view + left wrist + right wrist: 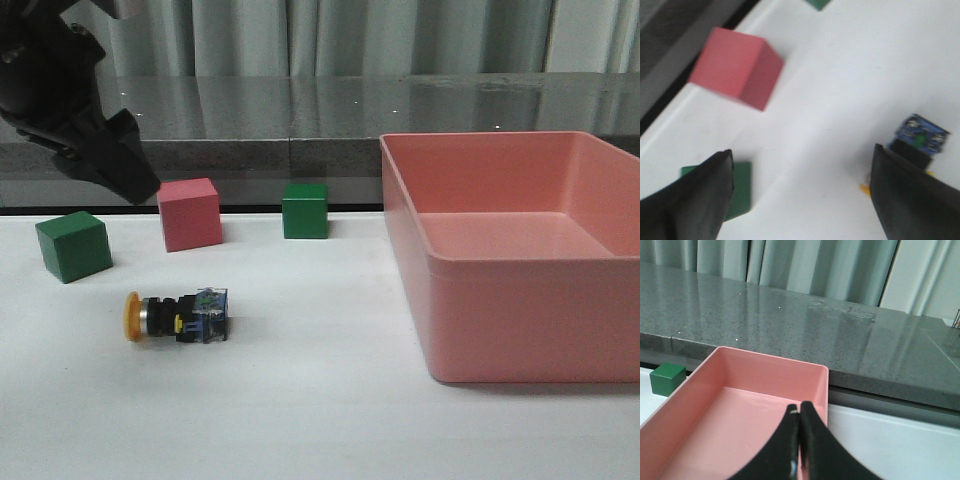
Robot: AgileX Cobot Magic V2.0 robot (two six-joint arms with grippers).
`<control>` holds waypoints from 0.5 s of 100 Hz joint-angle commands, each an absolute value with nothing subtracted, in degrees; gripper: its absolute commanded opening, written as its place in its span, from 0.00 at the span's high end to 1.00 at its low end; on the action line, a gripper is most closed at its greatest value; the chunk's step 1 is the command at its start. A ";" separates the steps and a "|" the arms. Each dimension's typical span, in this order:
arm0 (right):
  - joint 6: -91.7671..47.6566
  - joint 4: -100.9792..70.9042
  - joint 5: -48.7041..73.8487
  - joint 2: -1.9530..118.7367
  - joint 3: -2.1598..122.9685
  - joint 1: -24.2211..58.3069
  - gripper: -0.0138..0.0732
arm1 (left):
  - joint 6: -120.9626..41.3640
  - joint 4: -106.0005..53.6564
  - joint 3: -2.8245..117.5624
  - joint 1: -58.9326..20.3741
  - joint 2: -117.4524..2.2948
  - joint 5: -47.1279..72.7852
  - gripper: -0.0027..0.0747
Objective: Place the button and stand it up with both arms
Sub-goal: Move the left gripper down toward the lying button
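Left arm (60,100) raised at far left, left gripper (800,195) fingers spread wide, empty. Right gripper (800,440) fingers pressed together.

One yellow-capped push-button (178,315) lies on a white table (300,400) alongside three cubes: two green, one at the left (73,246) and one farther back (305,211), and a single pink cube (189,214) between them. One pink bin (520,290) stands to the right. Two black grippers appear, the left gripper (800,195) with its fingers spread and the right gripper (800,440) with fingers pressed together above the bin.
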State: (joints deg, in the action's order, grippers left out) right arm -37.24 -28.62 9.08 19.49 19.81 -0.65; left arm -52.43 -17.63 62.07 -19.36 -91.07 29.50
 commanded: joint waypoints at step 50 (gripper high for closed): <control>-37.20 -29.39 5.09 19.79 21.25 -0.67 0.91 | -101.13 -64.88 64.27 -1.72 -94.61 60.80 0.26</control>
State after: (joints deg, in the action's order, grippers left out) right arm -37.24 -28.62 9.08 19.49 19.81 -0.65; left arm -100.42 -59.65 62.60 -2.80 -95.84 57.75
